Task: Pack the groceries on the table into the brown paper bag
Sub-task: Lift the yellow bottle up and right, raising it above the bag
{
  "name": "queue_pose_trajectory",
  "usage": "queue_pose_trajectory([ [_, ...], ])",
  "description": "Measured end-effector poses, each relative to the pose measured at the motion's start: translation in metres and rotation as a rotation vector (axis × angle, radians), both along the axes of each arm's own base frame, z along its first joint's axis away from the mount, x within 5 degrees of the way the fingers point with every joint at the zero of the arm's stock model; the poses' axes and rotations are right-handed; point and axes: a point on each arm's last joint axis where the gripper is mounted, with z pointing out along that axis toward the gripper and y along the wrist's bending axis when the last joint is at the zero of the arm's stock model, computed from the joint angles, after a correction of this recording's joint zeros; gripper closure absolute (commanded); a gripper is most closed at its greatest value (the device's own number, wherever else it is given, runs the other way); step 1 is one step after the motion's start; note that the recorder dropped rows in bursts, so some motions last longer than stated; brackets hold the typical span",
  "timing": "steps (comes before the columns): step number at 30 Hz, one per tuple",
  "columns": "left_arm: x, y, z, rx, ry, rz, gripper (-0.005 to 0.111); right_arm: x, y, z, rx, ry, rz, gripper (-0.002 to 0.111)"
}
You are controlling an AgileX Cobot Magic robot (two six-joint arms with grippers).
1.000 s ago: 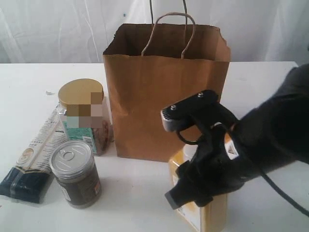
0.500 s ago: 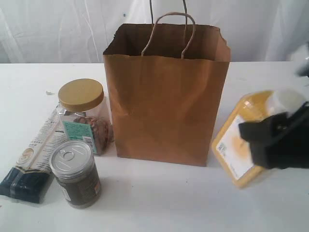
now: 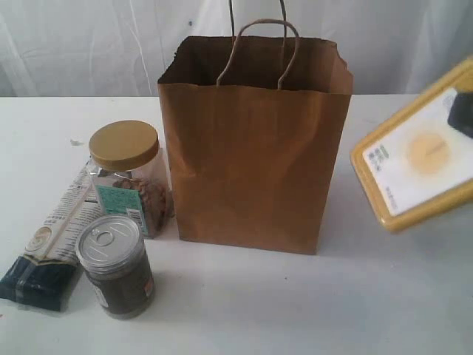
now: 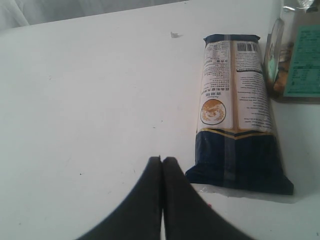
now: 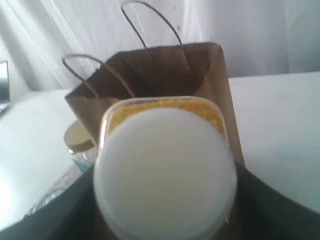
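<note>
The white-capped yellow bottle [image 3: 417,159] hangs in the air to the right of the brown paper bag [image 3: 251,163], clear of the surface [image 3: 295,303] and tipped at a slant, its white label turned to the exterior camera and its upper end running off the frame's right edge. The right hand [image 5: 165,195] has it by the top: in the right wrist view the dark fingers [image 5: 280,200] close in on either side just below the round white cap [image 5: 165,172], which fills the middle of that view, with the bag's open mouth beyond it. The bag stands upright on the surface, its mouth open and its twisted handles [image 3: 259,52] raised; what lies inside cannot be told. Just left of the bag stands the tan-lidded clear jar [image 3: 124,174], close against the bag's side. In front of that jar, nearer the exterior camera, stands the silver-lidded dark jar [image 3: 114,265]. The long white-and-navy packet [image 3: 52,244] lies flat to the left of both jars. The left hand [image 4: 161,160] hovers well above the surface, short of the packet, its two fingers pressed together and holding nothing. A white curtain [image 3: 89,44] hangs behind the surface.
</note>
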Motion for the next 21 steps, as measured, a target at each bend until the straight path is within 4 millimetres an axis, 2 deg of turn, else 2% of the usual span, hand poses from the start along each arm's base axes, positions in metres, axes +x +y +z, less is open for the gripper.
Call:
queue_pose_trajectory([
  [4, 0.0, 0.0, 0.0, 0.0, 0.0, 0.0, 0.107, 0.018, 0.007, 0.027, -0.027, -0.088, -0.085, 0.108],
  [9, 0.0, 0.0, 0.0, 0.0, 0.0, 0.0, 0.107, 0.052, 0.022, 0.053, -0.208, -0.135, -0.256, 0.108],
  [13, 0.0, 0.0, 0.0, 0.0, 0.0, 0.0, 0.107, 0.083, 0.054, 0.078, -0.254, -0.217, -0.243, 0.108],
  [14, 0.0, 0.0, 0.0, 0.0, 0.0, 0.0, 0.107, 0.099, 0.067, 0.085, -0.276, -0.263, -0.245, 0.108],
  [16, 0.0, 0.0, 0.0, 0.0, 0.0, 0.0, 0.107, 0.126, 0.083, 0.088, -0.269, -0.292, -0.231, 0.108],
  [17, 0.0, 0.0, 0.0, 0.0, 0.0, 0.0, 0.107, 0.133, 0.088, 0.086, -0.259, -0.3, -0.205, 0.108],
  [18, 0.0, 0.0, 0.0, 0.0, 0.0, 0.0, 0.107, 0.143, 0.098, 0.084, -0.238, -0.324, -0.131, 0.108],
  [21, 0.0, 0.0, 0.0, 0.0, 0.0, 0.0, 0.107, 0.151, 0.115, 0.079, -0.21, -0.357, -0.004, 0.108],
])
